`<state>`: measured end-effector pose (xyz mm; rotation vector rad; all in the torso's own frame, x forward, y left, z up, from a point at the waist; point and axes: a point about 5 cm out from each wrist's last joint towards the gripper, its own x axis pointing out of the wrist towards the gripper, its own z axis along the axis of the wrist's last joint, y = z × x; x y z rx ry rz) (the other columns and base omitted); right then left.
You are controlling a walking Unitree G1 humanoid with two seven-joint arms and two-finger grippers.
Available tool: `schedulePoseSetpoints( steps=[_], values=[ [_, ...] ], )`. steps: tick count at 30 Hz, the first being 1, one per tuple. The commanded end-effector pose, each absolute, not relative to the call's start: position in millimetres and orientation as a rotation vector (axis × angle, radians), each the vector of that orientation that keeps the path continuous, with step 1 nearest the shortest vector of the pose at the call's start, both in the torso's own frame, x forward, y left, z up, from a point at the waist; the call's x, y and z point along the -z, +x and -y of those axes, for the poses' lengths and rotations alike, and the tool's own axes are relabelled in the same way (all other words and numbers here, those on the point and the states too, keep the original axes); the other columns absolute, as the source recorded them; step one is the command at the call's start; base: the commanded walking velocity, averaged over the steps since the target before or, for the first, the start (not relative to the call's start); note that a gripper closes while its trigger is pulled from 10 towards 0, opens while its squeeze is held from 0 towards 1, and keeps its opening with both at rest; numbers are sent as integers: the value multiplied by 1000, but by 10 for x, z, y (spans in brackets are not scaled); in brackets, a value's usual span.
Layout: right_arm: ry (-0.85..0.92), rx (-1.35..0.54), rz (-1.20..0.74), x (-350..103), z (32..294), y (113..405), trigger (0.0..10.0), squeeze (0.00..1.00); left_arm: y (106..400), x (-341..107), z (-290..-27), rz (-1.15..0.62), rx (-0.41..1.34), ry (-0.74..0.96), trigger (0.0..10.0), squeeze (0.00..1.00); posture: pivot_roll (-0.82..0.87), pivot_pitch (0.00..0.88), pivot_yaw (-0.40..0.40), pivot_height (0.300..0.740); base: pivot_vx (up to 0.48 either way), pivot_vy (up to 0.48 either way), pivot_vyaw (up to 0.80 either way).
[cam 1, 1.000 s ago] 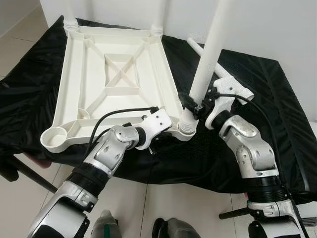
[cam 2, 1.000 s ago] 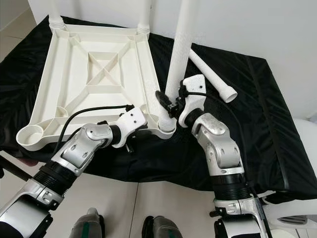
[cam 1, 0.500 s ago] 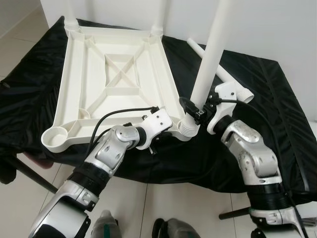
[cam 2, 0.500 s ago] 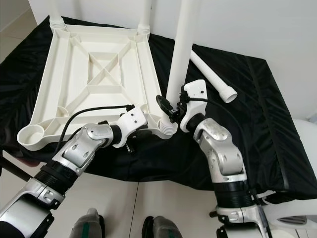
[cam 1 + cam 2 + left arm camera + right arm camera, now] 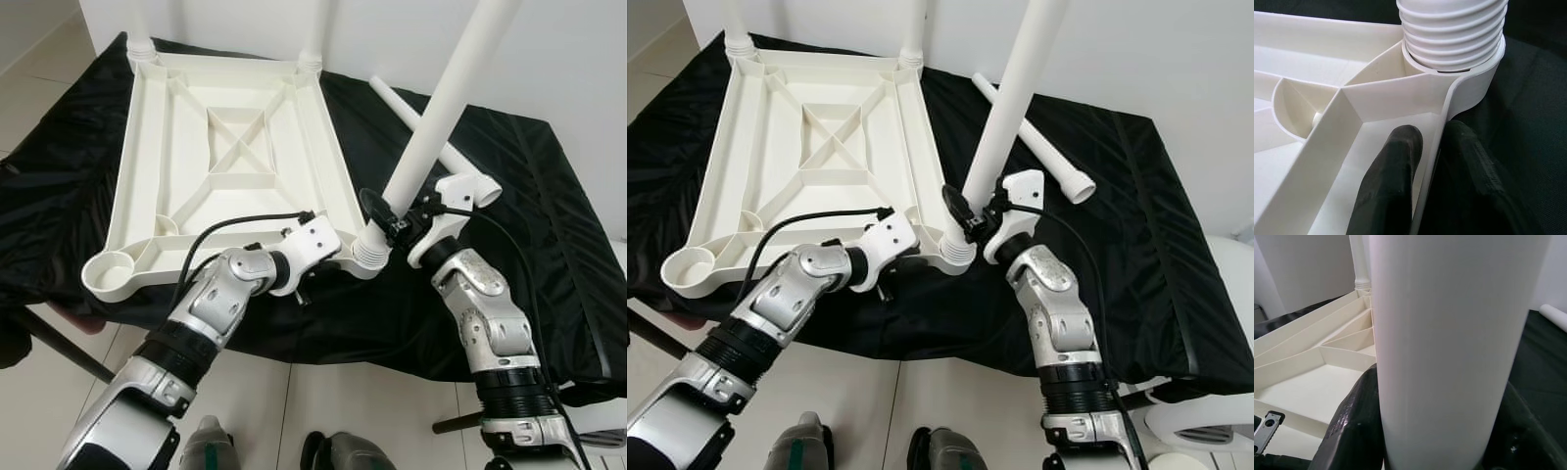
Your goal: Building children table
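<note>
A white plastic table top (image 5: 132, 166) lies upside down on a black cloth. My left gripper (image 5: 1432, 147) is shut on its near rim, one finger (image 5: 1396, 166) inside and one outside, right beside the near-right corner socket (image 5: 370, 257). In that socket stands the ribbed end (image 5: 1452, 29) of a white table leg (image 5: 441, 117), leaning to the right. My right gripper (image 5: 387, 215) is shut around the leg just above the socket, with a black finger (image 5: 1359, 421) on each side. A loose leg (image 5: 1048, 147) lies on the cloth behind.
Two legs (image 5: 137, 29) (image 5: 313, 39) stand in the far corners. The near-left socket (image 5: 108, 269) holds nothing. The black cloth (image 5: 549, 245) ends at a near edge above the tiled floor (image 5: 274, 401). A white wall rises behind.
The leg in my right gripper has tipped from near upright to leaning right, its foot staying in the socket. My right forearm has swung with it. The left gripper has held still.
</note>
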<state>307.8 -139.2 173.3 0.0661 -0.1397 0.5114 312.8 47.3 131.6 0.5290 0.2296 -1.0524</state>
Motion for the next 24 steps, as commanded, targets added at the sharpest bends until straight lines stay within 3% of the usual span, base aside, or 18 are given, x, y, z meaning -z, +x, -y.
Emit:
schedulePoseSetpoints(
  steps=[1, 24],
  values=[
    [57, -497, 5, -1427, 1419, 3043, 10000, 0, 3116, -1227, -497, -267, 1032, 554, 10000, 0, 66, 75, -118, 740, 0, 0, 0],
    [53, -482, -49, -1123, 1496, 2959, 10000, 0, 3093, -1241, -499, -262, 1036, 549, 10000, 0, 72, 73, -115, 740, 0, 0, 0]
  ],
)
